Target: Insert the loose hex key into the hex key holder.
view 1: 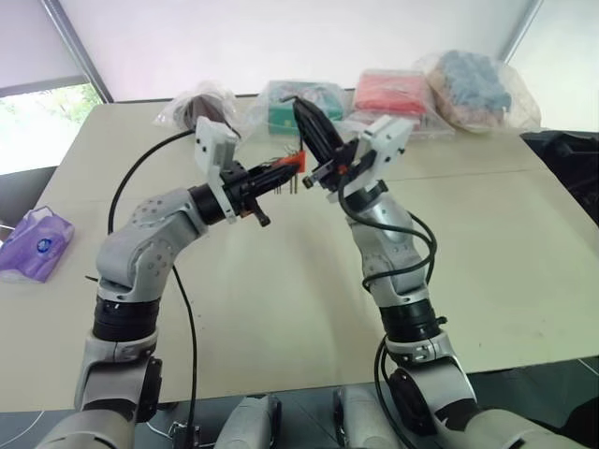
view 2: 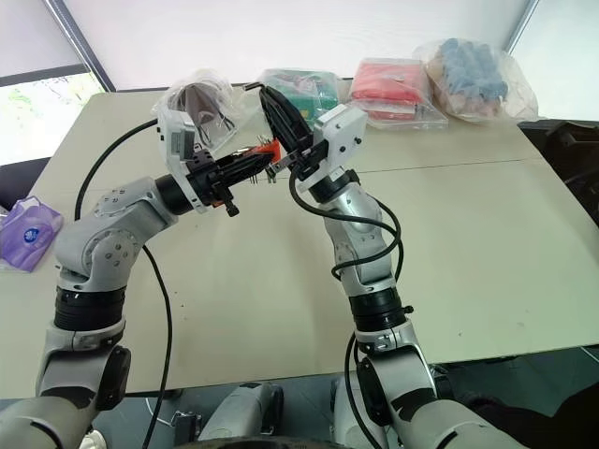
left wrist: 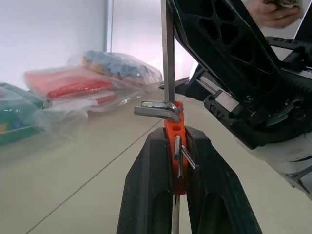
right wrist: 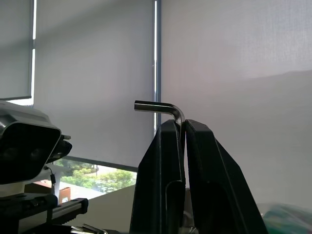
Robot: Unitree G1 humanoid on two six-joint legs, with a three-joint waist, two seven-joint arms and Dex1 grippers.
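My left gripper [left wrist: 175, 135] is shut on the hex key holder [left wrist: 171, 122], a small orange block with a few short metal keys sticking out, held above the table's far half. My right gripper [right wrist: 184, 124] is shut on the loose hex key [right wrist: 161, 106], whose short bent end shows above the fingertips. In the left wrist view the key's long shaft [left wrist: 168, 48] runs straight to the holder's end face, beside the other keys' bent ends. How deep it sits there is hidden. In the head views the two grippers meet, the left gripper [view 1: 285, 171] just below the right gripper [view 1: 301, 108].
Along the beige table's [view 1: 281, 309] far edge lie clear bags: a dark item [view 1: 201, 108], a green box [view 1: 281, 112], a red packet [view 1: 393, 94], blue-grey pieces [view 1: 477, 84]. A purple packet [view 1: 33, 241] lies at the left edge. A person's hand [left wrist: 278, 12] shows behind.
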